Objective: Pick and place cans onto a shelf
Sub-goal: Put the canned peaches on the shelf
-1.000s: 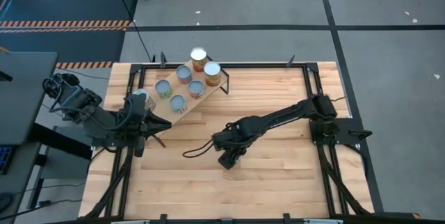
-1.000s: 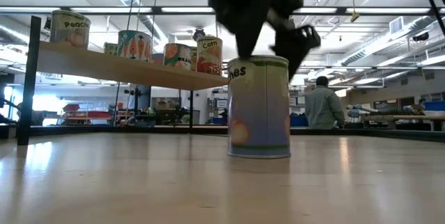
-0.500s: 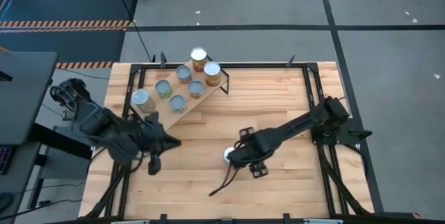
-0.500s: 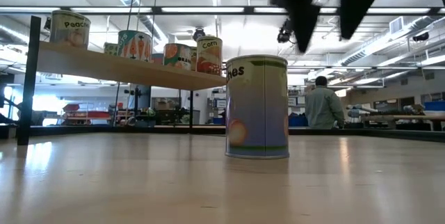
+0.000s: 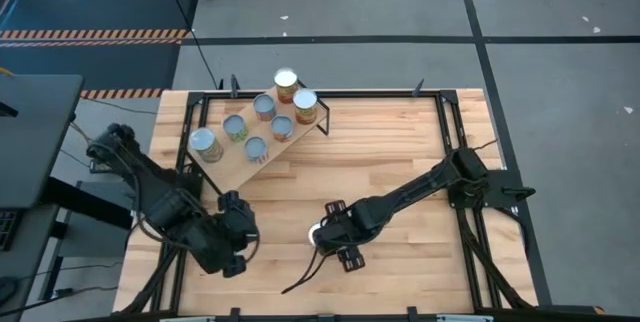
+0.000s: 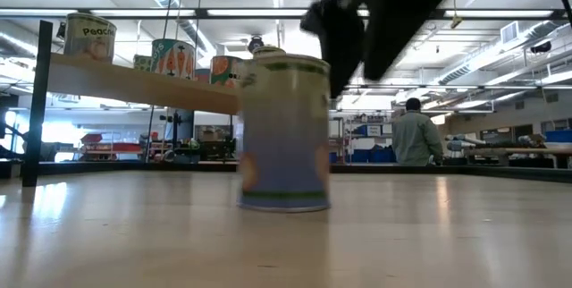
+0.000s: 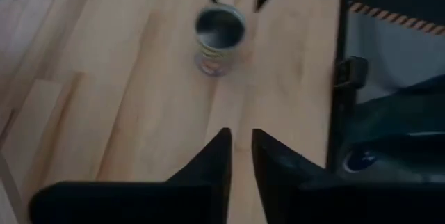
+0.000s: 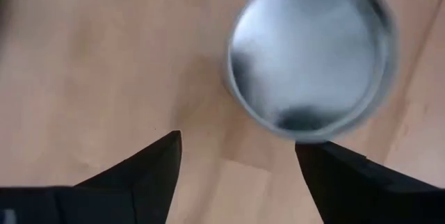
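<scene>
A light-wood shelf (image 5: 228,167) on black legs stands at the table's far left and carries several cans (image 5: 258,122); it also shows in the low view (image 6: 134,82). One loose can (image 5: 315,232) with a silver top stands upright on the table near the middle (image 6: 284,131). My right gripper (image 5: 330,242) is open just above and to the right of it; its two fingers (image 8: 167,161) stand wide apart with the can top (image 8: 313,57) ahead of them. My left gripper (image 5: 240,234) is shut and empty at the near left, pointing at that can (image 7: 219,33). My right gripper: one fingertip (image 8: 320,158) stands close by the loose can's wall (image 8: 295,123), but I cannot tell whether it touches. The can stands upright with its base on the table.
Black rails (image 5: 455,132) frame the tabletop. A black cable (image 5: 300,280) trails from the right gripper across the near table. In the low view a person (image 6: 416,136) stands far off in the room. Bare wood lies between the shelf and the loose can.
My left gripper has left the shelf's near-left end, where a can now stands, and swung toward the near edge and right. My right gripper has lifted off the loose can, drawn right, then come back over it. The can has slid upright toward the table's left.
</scene>
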